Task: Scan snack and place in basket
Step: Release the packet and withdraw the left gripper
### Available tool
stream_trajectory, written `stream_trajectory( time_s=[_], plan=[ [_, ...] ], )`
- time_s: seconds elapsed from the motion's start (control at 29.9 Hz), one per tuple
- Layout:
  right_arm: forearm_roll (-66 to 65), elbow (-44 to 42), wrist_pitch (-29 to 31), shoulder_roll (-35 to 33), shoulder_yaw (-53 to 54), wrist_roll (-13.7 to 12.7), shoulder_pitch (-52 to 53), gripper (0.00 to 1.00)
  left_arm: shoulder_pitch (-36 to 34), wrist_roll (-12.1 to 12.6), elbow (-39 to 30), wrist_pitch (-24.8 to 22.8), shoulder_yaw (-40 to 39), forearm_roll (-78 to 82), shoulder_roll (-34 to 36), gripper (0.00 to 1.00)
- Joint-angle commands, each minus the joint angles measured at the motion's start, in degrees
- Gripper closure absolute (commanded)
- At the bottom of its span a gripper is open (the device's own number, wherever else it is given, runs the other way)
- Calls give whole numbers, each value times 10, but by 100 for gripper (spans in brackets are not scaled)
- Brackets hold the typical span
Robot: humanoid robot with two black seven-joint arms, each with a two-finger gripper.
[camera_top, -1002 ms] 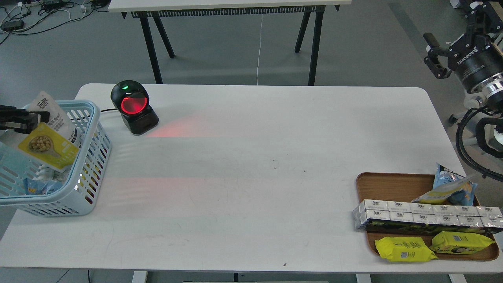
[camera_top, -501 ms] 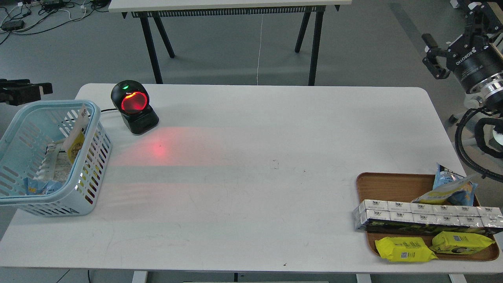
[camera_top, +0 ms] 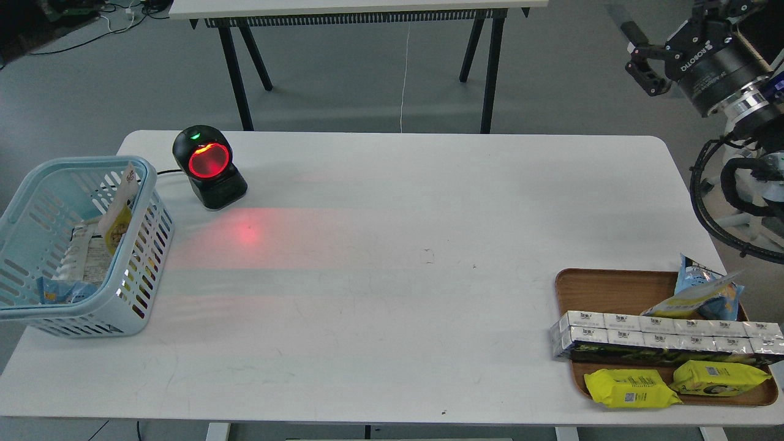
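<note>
Right pincer (camera_top: 640,61) raised off table's (camera_top: 392,275) right side, fingers apart.

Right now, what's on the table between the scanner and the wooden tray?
Nothing stands there: in the head view, bare white table runs from the scanner to the wooden tray, apart from its red glow.

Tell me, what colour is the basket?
Light blue basket, clearest in the head view.

I can read "DH-ROBOTICS" in white on my right pincer (camera_top: 643,58) housing. Print on the pouch (camera_top: 117,211) and tray packets (camera_top: 631,388) is too small to read.
</note>
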Motion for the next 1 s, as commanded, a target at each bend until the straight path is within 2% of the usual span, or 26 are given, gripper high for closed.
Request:
stream_trajectory(
  time_s=[0.0, 0.07, 0.27, 0.43, 0.57, 0.97],
  plan=[
    [-3, 16, 0, 2, -5, 0, 6, 3, 7, 0, 4, -90, -17, -82, -44, 1],
    [-11, 14, 0, 11, -7, 0, 15, 3, 32, 0, 16, -109, -33, -111, -63, 1],
    [-30, 13, 0, 26, -8, 0, 20, 2, 146, 0, 128, -144, -161, -117, -117, 1],
    [-29, 5, 0, 33, -8, 0, 20, 1, 230, 0, 143, -144, -243, -111, -130, 1],
    [-27, -15, 0, 60, -6, 0, 20, 1, 288, 0, 143, -144, -277, -106, -153, 1],
    [-23, -14, 0, 69, -6, 0, 8, 1, 305, 0, 140, -144, -287, -102, -168, 0]
  ],
)
